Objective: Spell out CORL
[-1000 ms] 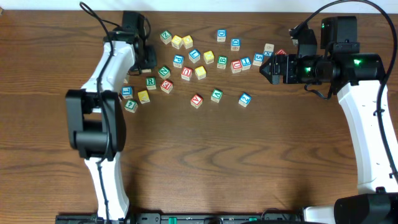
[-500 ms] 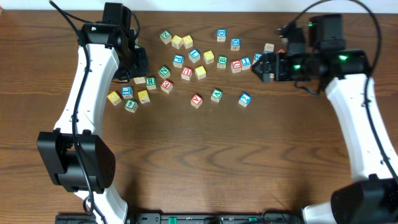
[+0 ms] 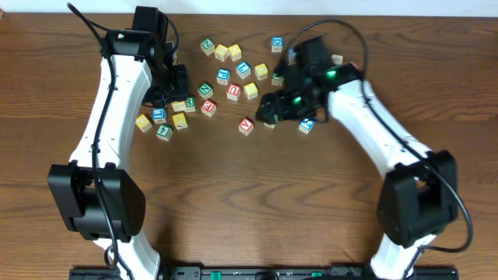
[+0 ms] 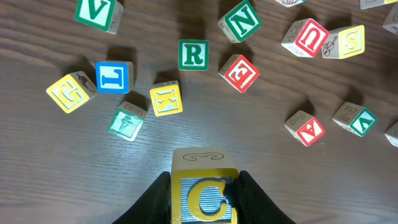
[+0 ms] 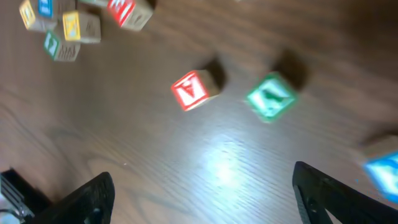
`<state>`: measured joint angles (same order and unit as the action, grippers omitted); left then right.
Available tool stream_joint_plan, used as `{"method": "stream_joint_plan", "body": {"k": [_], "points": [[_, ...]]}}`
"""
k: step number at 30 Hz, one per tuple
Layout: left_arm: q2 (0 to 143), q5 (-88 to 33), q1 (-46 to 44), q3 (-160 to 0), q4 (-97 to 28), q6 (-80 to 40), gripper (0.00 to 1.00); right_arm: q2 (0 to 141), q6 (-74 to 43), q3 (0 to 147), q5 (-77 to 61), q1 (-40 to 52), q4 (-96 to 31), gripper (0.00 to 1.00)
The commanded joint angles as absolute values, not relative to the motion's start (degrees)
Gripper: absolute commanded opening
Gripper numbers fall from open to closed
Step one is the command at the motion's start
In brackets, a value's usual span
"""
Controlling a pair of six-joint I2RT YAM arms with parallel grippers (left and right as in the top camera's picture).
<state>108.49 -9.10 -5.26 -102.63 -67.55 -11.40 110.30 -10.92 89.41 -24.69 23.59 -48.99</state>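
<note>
My left gripper (image 4: 203, 190) is shut on a block with a yellow C on blue stripes (image 4: 202, 198) and holds it above the wood. In the overhead view this gripper (image 3: 173, 92) is at the left of the block cluster and partly hides the C block. A green R block (image 4: 193, 55) and a blue L block (image 4: 114, 76) lie just ahead of it. My right gripper (image 5: 202, 186) is open and empty. It hovers over bare wood near a red A block (image 5: 194, 89) and a green block (image 5: 270, 96). In the overhead view it (image 3: 272, 107) is mid-cluster.
Several more letter blocks lie scattered across the far middle of the table, among them a yellow K (image 4: 165, 99), a red E (image 4: 239, 71), a green N (image 4: 239, 20) and a blue block (image 3: 306, 124). The wooden table (image 3: 257, 202) stretches toward the near edge.
My right arm has swung from the far right to the middle of the block cluster, near the red A block. My left arm has stayed almost still over the last half second.
</note>
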Motion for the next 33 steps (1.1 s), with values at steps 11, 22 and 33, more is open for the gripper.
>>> {"method": "stream_joint_plan", "body": {"k": [11,22,33], "points": [[107.46,-9.39,-4.08,-107.18,-64.58,-11.27,0.24,119.52,-18.04,89.12,-25.39,34.94,-45.15,0.27],[107.46,-9.45,-4.19,-107.11,-64.36,-11.29,0.24,124.27,-23.29,89.14,-17.65,31.66,-35.38,0.23],[107.48,-9.43,-7.01,-107.11,-63.88,-11.29,0.24,124.27,-20.73,89.19,-13.80,24.86,-27.29,0.27]]}}
